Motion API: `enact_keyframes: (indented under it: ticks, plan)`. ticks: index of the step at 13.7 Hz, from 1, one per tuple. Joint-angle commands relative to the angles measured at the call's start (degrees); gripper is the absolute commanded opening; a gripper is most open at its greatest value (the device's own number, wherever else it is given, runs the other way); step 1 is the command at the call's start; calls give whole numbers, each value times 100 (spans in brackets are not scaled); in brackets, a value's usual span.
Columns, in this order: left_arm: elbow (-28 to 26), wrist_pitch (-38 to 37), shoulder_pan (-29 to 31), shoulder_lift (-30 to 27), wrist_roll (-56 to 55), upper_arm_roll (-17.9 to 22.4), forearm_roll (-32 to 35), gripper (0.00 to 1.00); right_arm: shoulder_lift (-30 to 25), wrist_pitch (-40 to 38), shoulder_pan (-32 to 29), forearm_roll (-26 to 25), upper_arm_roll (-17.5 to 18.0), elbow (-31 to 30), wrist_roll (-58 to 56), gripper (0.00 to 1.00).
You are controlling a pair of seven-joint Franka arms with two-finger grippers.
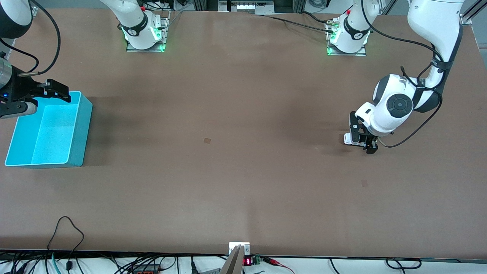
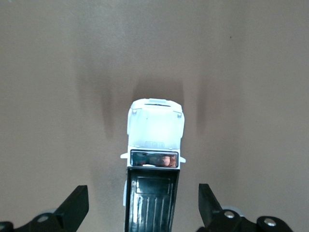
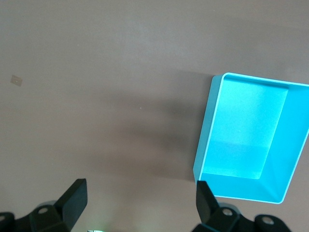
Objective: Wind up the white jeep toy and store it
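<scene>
The white jeep toy stands on the brown table toward the left arm's end. In the left wrist view the white jeep toy shows a white hood, a windscreen and a black roof panel. My left gripper is coming down over it and open. Its fingers stand on either side of the roof with a gap to the toy on both sides. My right gripper hangs open with nothing in it, over the table beside the turquoise bin. The right wrist view shows bare table and the turquoise bin.
The turquoise bin sits at the right arm's end of the table and holds nothing. Both robot bases stand along the table edge farthest from the front camera. Cables hang at the edge nearest that camera.
</scene>
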Motion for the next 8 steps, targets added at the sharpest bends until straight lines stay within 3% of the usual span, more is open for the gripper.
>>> enact_keyframes:
  ticks: [1,8]
  plan:
    - [-95,53,49,11,240,-11,91,100,-14,-67,-7,24,18,33,-71,100]
    - [-104,238,216,143,320,-11,100,100,-5,-67,-7,33,18,33,-71,100]
